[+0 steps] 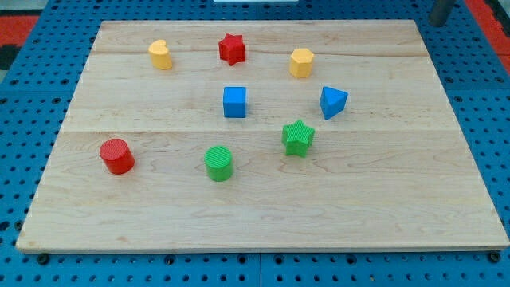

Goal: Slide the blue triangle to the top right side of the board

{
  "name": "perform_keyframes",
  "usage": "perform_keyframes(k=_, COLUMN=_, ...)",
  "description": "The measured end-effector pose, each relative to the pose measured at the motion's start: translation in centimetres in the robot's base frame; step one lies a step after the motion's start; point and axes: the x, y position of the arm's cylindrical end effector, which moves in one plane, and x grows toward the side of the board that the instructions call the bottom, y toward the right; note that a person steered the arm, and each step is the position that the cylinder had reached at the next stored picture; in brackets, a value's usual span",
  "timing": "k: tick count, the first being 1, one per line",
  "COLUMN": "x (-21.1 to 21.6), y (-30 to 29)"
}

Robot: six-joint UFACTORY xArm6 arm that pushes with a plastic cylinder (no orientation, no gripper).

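Observation:
The blue triangle [333,102] lies on the wooden board [263,215], right of centre. My tip [437,21] shows at the view's top right, just past the board's top right corner, far up and right of the blue triangle and touching no block. A blue cube [235,102] sits to the triangle's left. A green star [298,138] sits just below and left of the triangle. A yellow hexagon [301,62] sits above and left of it.
A red star [231,49] and a yellow heart-like block [161,55] sit near the top edge. A red cylinder [117,155] is at the left and a green cylinder [218,163] at lower centre. Blue pegboard [24,96] surrounds the board.

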Motion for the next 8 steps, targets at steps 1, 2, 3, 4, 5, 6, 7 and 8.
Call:
perform_keyframes(k=1, x=7.6, y=-2.8)
perform_keyframes(k=2, x=10.0, y=-4.7)
perform_keyframes(k=3, x=10.0, y=-4.7)
perform_keyframes(k=4, x=10.0, y=-4.7)
perform_keyframes(k=5, x=12.4, y=-4.8)
perform_keyframes(k=6, x=14.7, y=-9.2)
perform_keyframes(k=7, x=16.2, y=-13.5)
perform_keyframes(k=8, x=16.2, y=-13.5)
